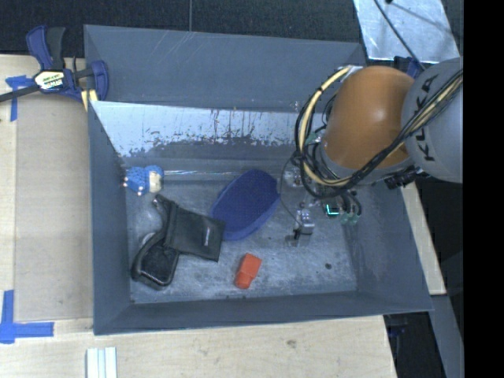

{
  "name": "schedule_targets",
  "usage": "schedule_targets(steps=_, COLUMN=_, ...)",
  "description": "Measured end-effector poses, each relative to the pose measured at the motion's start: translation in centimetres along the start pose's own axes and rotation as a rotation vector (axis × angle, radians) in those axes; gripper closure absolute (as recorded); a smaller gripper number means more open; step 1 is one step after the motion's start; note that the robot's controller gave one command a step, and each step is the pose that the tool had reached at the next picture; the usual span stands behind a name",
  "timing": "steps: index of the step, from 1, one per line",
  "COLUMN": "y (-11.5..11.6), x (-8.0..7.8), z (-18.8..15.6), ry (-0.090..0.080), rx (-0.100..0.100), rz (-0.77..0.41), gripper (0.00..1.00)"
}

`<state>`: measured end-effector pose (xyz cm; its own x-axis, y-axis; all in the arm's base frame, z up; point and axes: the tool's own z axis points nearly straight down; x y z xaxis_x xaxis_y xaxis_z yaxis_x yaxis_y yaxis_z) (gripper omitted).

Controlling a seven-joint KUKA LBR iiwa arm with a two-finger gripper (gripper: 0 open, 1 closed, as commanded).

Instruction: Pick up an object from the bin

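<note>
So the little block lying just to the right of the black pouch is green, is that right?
Not quite. The block is orange-red, not green. The camera view shows it lying just to the right of the black pouch, as you said.

- Robotics lab, test-cell setup.
- Industrial KUKA arm (438, 124) w/ orange cover (368, 116) + looped cables (309, 128).
- Grey metal bin (236, 69) set under the arm.

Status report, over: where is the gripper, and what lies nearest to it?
Gripper over bin floor, just right of blue oval dish. Red block lower left of it; black pouch farther left. Nothing blocking, over.
</note>
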<state>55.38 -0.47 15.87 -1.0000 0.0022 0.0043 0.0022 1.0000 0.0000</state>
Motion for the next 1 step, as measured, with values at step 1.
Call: schedule_targets(steps=1, y=3.35, x=-6.46, z=8.82, ry=-0.009, rx=0.002, rz=-0.187, gripper=0.0)
